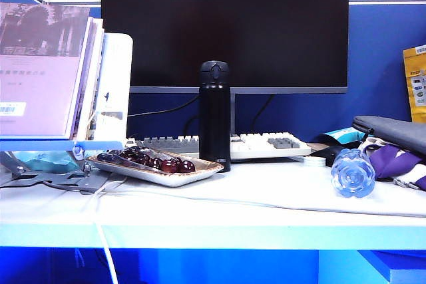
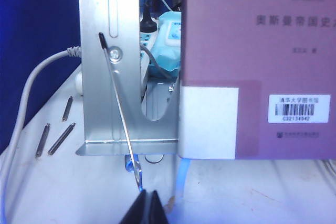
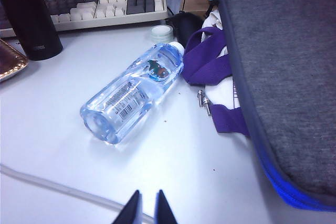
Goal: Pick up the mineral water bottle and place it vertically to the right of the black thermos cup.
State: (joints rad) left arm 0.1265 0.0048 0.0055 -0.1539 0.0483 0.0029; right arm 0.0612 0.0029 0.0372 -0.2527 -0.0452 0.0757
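**Water bottle lay on its side as both grippers waited at desk's near edge**

Right wrist view showed the right gripper [image 3: 144,208] low over the white table [image 3: 63,145], its jaws nearly pressed together and pinching nothing. Just beyond it the mineral water bottle [image 3: 134,93] lay flat, base toward the camera, cap beside a purple-and-white cloth [image 3: 210,66] under a grey bag [image 3: 283,77]. Farther back, the black thermos cup [image 1: 214,116] stood upright before a keyboard [image 1: 266,144] and dark monitor [image 1: 224,24], beside a tray of dark red fruit [image 1: 156,164]. On the left, the left gripper [image 2: 146,209], tips together and holding nothing, faced a metal book stand [image 2: 110,66] and a mauve book [image 2: 257,61].
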